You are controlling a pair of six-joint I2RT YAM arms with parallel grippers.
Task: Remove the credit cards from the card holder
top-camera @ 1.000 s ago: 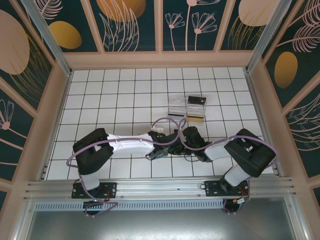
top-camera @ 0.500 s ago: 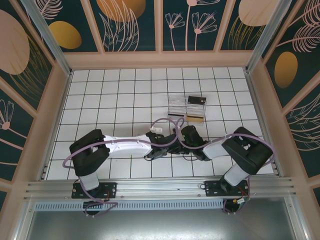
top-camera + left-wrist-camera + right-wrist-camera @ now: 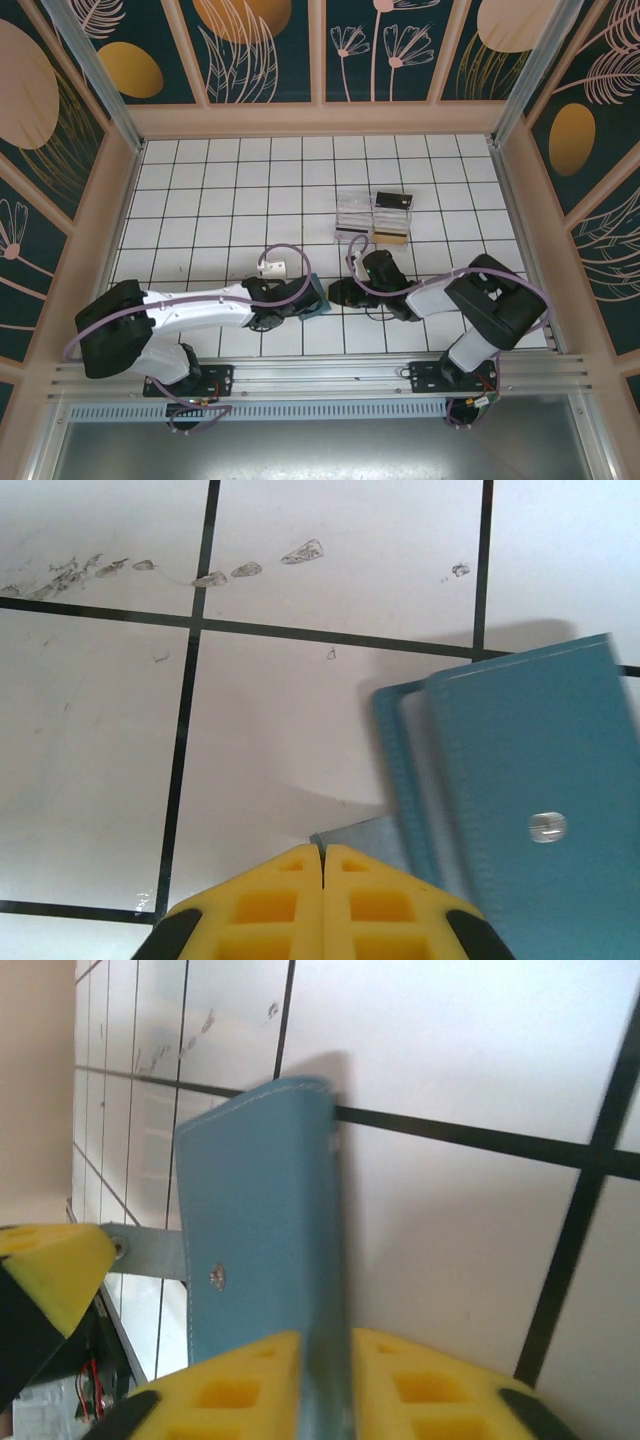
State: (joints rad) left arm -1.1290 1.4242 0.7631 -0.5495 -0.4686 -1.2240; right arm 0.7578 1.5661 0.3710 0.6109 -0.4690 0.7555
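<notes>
white tiled table carries the teal card holder near its front middle. right claw is clamped on the card holder's edge. left claw pinches a grey strap sticking out of it.

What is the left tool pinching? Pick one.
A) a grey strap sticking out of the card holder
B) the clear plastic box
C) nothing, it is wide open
A: the left tool is closed on a grey strap jutting from the card holder.
</notes>
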